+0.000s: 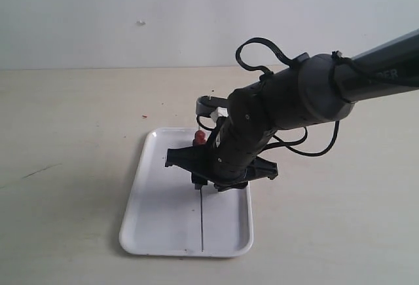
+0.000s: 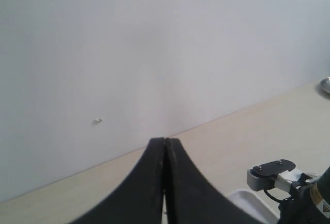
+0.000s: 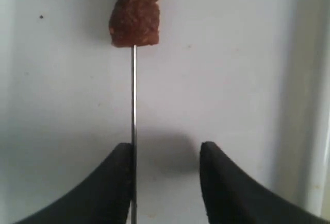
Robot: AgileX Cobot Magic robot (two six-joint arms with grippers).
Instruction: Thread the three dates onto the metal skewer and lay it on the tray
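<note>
The picture's edge cuts off the wrinkled reddish-brown dates in the right wrist view, so only two show and the top one is chopped. In the exterior view the big black right robot arm hides almost all of them, along with the end of the flat white plastic tray nearest the table's far edge. It also hides part of the thin grey metal skewer. The skewer runs along one finger of the right gripper, and I cannot tell if they touch. The left gripper is cut off lower down.
</note>
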